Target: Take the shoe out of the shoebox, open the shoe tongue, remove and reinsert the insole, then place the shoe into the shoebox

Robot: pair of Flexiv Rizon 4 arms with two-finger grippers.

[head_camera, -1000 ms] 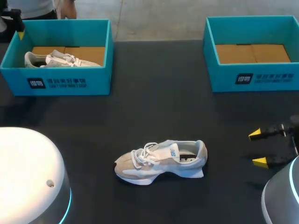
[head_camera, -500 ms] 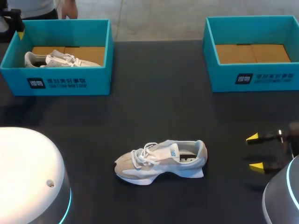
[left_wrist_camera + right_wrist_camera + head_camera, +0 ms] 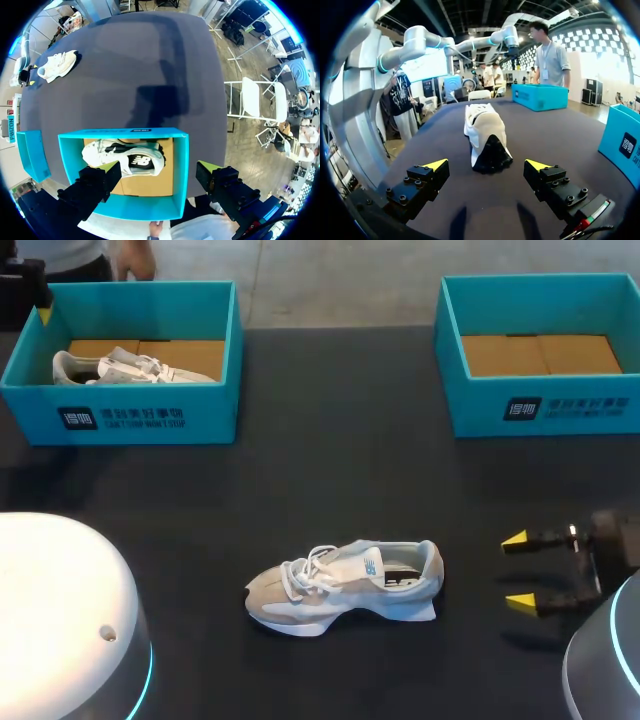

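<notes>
A grey-and-white shoe (image 3: 345, 585) stands on its sole at the middle of the black table, toe to the left and heel to the right. My right gripper (image 3: 517, 571) stands open just right of the heel, apart from it. In the right wrist view the shoe (image 3: 485, 132) lies ahead of the open fingers (image 3: 487, 167), heel nearest. My left gripper (image 3: 159, 175) hangs open above the left teal shoebox (image 3: 180, 170), holding nothing. A second white shoe (image 3: 125, 157) rests inside that box (image 3: 150, 415).
An empty teal shoebox (image 3: 540, 405) with a cardboard floor stands at the back right. The shoe on the table (image 3: 57, 65) shows far off in the left wrist view. Bare black tabletop (image 3: 340, 460) lies between the two boxes and around the shoe.
My right gripper has moved left toward the shoe's heel, still open. The shoe and both boxes have not moved.
</notes>
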